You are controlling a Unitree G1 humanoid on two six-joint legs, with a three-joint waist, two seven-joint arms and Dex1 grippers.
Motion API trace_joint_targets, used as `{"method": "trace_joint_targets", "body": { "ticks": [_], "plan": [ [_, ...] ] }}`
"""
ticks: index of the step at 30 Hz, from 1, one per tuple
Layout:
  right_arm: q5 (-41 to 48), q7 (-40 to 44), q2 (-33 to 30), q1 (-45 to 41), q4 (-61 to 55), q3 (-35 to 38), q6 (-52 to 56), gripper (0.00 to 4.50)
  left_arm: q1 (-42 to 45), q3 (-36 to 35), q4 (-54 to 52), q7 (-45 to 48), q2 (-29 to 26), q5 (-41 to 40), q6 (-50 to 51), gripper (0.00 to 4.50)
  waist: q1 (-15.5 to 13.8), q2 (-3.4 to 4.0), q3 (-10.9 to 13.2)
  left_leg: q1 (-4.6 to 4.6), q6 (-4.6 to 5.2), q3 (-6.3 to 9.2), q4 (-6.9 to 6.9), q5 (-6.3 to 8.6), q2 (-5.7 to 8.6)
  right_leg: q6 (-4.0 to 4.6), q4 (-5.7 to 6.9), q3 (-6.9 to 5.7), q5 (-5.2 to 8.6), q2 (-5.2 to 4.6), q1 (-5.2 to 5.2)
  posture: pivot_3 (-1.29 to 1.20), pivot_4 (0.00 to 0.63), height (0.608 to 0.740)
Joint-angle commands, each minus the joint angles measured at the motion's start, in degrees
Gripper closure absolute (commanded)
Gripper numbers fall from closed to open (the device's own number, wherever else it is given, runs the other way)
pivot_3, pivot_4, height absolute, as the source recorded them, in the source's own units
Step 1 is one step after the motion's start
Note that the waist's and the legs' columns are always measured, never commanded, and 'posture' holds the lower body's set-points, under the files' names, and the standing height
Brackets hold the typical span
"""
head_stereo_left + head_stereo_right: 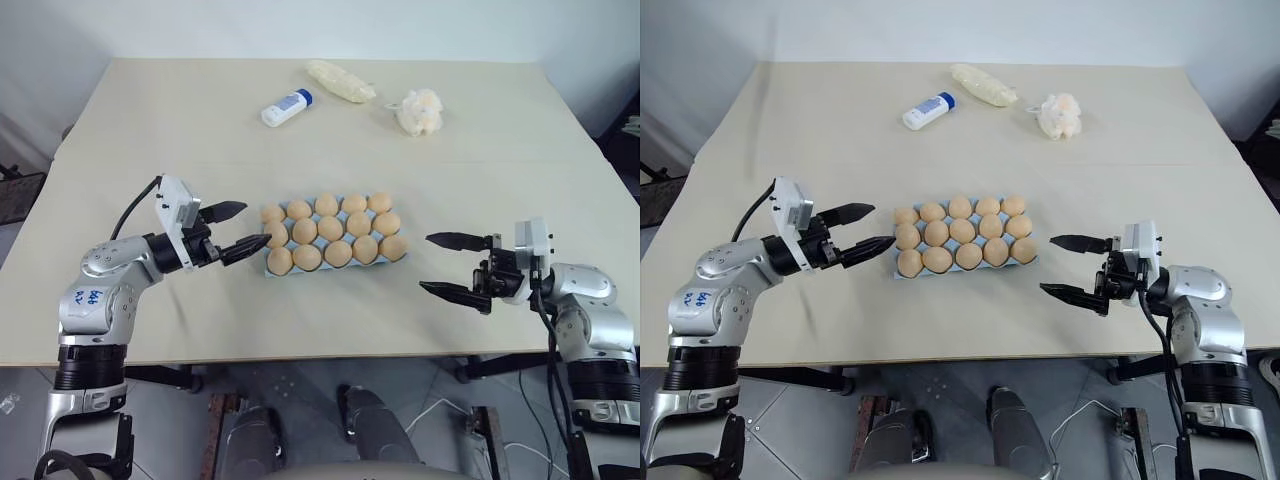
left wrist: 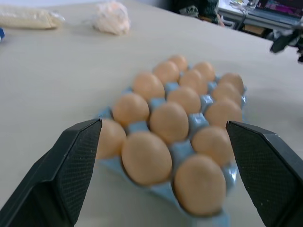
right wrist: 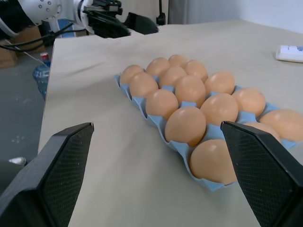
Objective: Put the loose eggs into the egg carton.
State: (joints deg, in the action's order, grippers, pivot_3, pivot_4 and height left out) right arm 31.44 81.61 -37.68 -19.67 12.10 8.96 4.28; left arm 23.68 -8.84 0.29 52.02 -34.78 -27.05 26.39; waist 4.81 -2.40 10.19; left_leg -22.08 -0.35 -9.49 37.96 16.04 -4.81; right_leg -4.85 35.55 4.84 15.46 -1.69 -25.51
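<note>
On your left side, the left gripper [image 1: 232,231] hangs just off the left end of the egg carton [image 1: 272,268], fingers spread apart and holding nothing, its lower tip close to the nearest egg. At the middle of the table [image 1: 150,130] you have the light blue carton with 3 rows of 5 cups, and the eggs [image 1: 331,229] fill all 15; you can see none lying loose on the tabletop. Far behind it, from left to right, lie a white bottle [image 1: 286,108] with a blue cap, a lumpy cream bag [image 1: 341,81] and a pale fluffy lump [image 1: 419,111]. On your right, the right gripper [image 1: 446,265] points toward the carton's right end, well apart from it, fingers wide and empty.
</note>
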Motion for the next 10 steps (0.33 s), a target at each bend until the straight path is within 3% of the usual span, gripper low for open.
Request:
{"method": "trace_joint_targets", "body": {
  "ticks": [1, 10],
  "plan": [
    [0.16, 1.1, -1.84, -1.67, 0.66, 1.13, -0.07, 0.0, -0.68, -2.0, 0.21, 3.5, -2.55, -0.81, -2.7, 0.03, 0.01, 0.0, 0.0, 0.0, 0.01, 0.0, 0.0, 0.0, 0.0, 0.09, -0.01, 0.01, 0.05, -0.01, 0.0, 0.0, 0.15, 0.74],
    [-0.62, 2.25, -3.19, -3.71, 2.97, 0.88, -0.19, 0.0, -1.27, -4.29, 5.19, 8.06, -5.88, -0.43, -7.87, 0.03, 0.08, 0.0, 0.0, 0.0, 0.02, 0.0, -0.03, 0.02, 0.01, 0.18, -0.04, 0.0, 0.1, -0.06, 0.0, 0.0, 0.15, 0.74]
  ]
}}
